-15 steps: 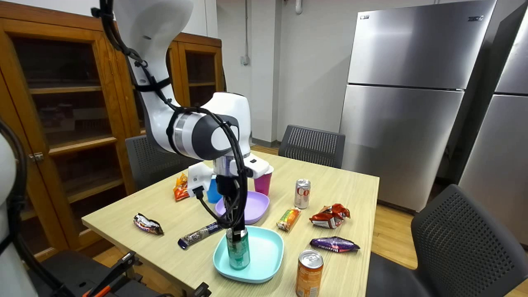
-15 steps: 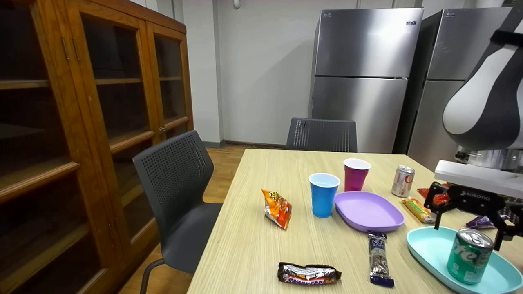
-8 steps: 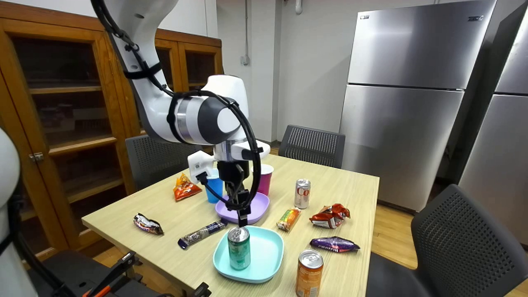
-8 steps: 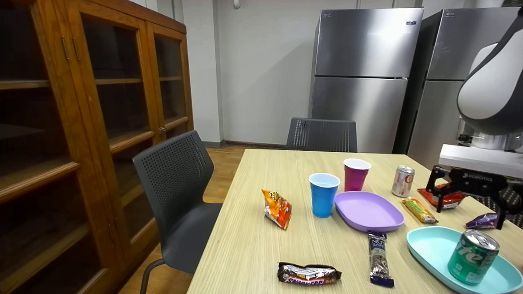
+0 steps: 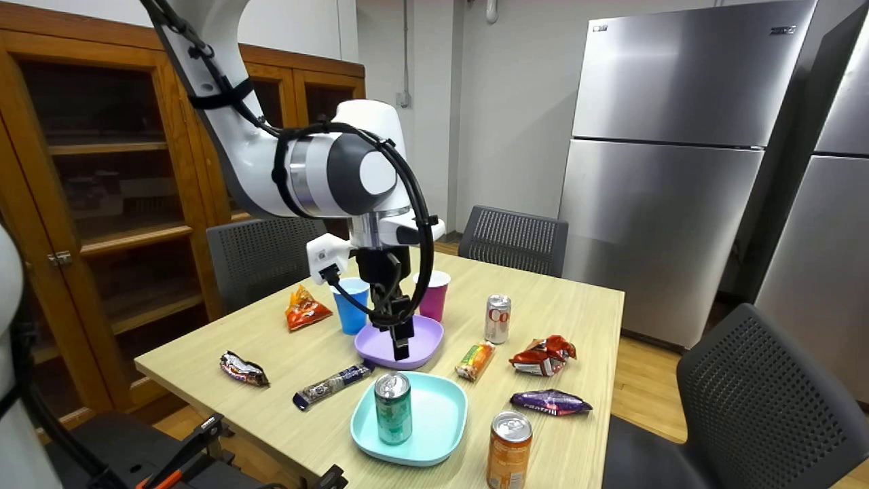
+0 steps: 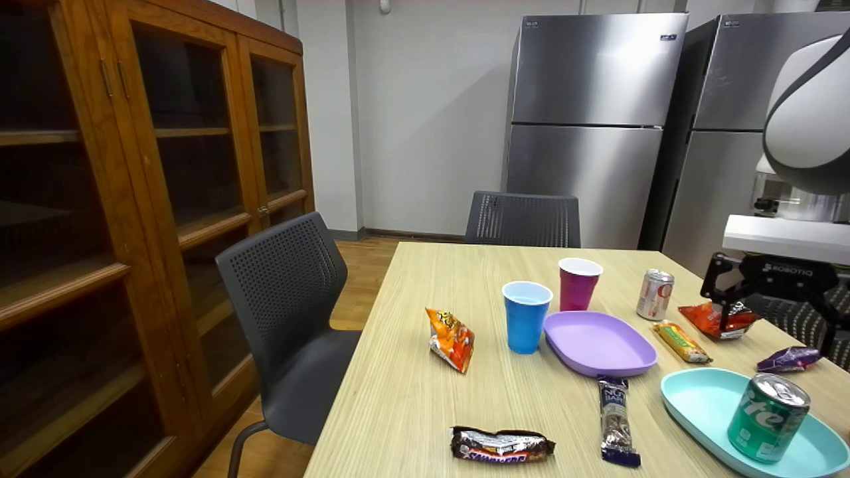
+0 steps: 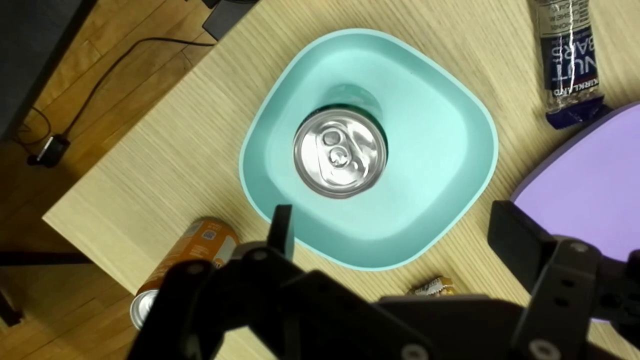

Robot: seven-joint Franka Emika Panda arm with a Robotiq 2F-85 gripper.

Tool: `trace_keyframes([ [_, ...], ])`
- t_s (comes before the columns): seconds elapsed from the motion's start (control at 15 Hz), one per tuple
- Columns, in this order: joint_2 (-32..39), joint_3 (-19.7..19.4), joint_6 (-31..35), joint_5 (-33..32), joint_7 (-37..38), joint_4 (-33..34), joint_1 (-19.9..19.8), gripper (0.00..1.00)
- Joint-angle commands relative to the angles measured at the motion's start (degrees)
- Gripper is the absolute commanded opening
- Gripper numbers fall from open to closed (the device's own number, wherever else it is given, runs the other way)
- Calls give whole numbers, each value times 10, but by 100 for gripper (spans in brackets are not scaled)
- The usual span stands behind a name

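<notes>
Soda can (green, upright); on turquoise plate; below spread jaws; apart

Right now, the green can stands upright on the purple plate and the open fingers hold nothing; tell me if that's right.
What it stands on is wrong: in both exterior views the green can is upright on the turquoise plate. The open fingers hold nothing, as you say.

3 cans, 2 plates, 2 cups, 6 wrapped snacks.
</notes>
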Motion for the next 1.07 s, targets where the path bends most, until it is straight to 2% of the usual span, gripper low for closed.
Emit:
trace_keyframes([
  [0.0, -1, 30, -2, -1, 0, 0, -30, 100],
  [0.67, -5, 31, -1, 5, -4, -1, -33, 100],
  [1.0, -9, 25, -2, 22, -12, 4, -68, 100],
])
